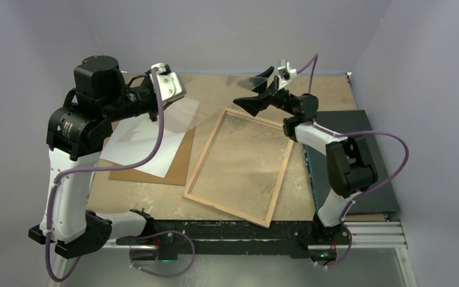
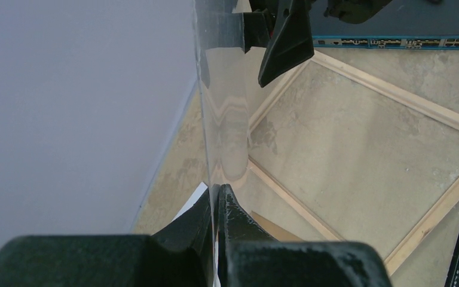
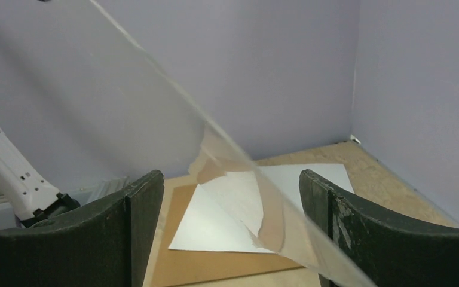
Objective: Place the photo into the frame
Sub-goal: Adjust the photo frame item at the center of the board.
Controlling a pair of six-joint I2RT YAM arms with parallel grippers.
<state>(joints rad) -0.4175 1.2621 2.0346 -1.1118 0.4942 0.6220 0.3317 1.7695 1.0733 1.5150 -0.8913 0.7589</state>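
The photo (image 1: pixel 134 149) lies on the backing board (image 1: pixel 176 166), with the frame (image 1: pixel 206 152) to their right and the mat (image 1: pixel 379 185) farther right.

left pincer (image 2: pixel 217 194) pinched tight | right pincer (image 3: pixel 230 186) spread wide (both raised)

The clear sheet (image 2: pixel 222 107) hangs tilted by the frame's (image 1: pixel 205 153) far corner, blocking passage there; the near half lies open.

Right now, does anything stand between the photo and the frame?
Yes. The clear sheet, pinched in the left claw, hangs in the air above the gap between photo and frame. Inside the frame, only table shows.
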